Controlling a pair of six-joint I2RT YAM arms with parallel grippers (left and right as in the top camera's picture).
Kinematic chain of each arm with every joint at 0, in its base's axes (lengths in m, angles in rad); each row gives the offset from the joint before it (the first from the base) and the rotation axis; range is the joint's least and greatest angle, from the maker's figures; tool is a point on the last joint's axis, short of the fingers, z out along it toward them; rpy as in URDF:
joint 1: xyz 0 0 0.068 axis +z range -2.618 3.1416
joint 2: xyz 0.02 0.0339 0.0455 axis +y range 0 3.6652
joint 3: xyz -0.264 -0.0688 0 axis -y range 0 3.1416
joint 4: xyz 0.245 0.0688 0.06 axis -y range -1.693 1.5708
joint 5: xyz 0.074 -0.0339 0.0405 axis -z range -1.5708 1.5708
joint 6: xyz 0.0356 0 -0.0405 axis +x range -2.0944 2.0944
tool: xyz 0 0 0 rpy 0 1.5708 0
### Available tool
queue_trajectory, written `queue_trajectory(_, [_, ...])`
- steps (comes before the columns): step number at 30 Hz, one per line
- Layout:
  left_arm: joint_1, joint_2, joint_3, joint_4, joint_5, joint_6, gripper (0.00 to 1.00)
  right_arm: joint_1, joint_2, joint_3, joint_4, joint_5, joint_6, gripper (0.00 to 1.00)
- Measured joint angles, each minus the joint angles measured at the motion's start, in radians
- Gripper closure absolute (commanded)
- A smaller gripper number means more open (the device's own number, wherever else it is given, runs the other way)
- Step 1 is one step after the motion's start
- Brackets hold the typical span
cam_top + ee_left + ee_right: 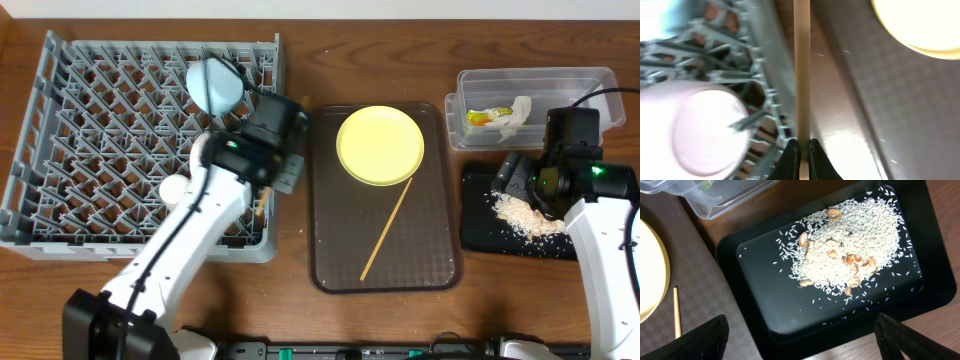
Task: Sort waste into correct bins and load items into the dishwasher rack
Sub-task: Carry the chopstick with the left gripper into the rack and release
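My left gripper is shut on a wooden chopstick and holds it over the right wall of the grey rack, as the overhead view also shows. The light blue bowl and the small white cup sit in the rack. The yellow plate and the second chopstick lie on the brown tray. My right gripper is open and empty above the black tray, which holds rice leftovers. The clear tub holds the snack wrapper and the white scrap. The white bowl is out of view.
The brown tray lies between the rack and the two bins. The cup shows blurred to the left of the held chopstick, behind the rack wall. A black strip with green connectors runs along the front edge.
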Motion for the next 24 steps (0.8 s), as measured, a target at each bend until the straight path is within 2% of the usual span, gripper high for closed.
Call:
queue_trajectory(7, [0.08,0.006,0.0,0.082,-0.003,-0.005,0.94,0.0,0.0,0.0,0.0,0.0,0.0,0.09])
queue_trajectory(14, [0.094,0.109,0.0,0.121,-0.002,-0.03,0.92,0.0,0.0,0.0,0.0,0.0,0.0,0.09])
queue_trajectory(18, [0.095,0.154,0.0,0.135,-0.008,-0.039,0.66,0.0,0.0,0.0,-0.005,0.0,0.0,0.08])
queue_trajectory(21, [0.105,0.154,0.0,0.142,-0.021,-0.044,0.6,0.0,0.0,0.0,-0.009,0.0,0.0,0.08])
queue_trajectory(24, [0.106,0.153,0.0,0.142,-0.026,-0.048,0.6,0.0,0.0,0.0,-0.01,0.0,0.0,0.08])
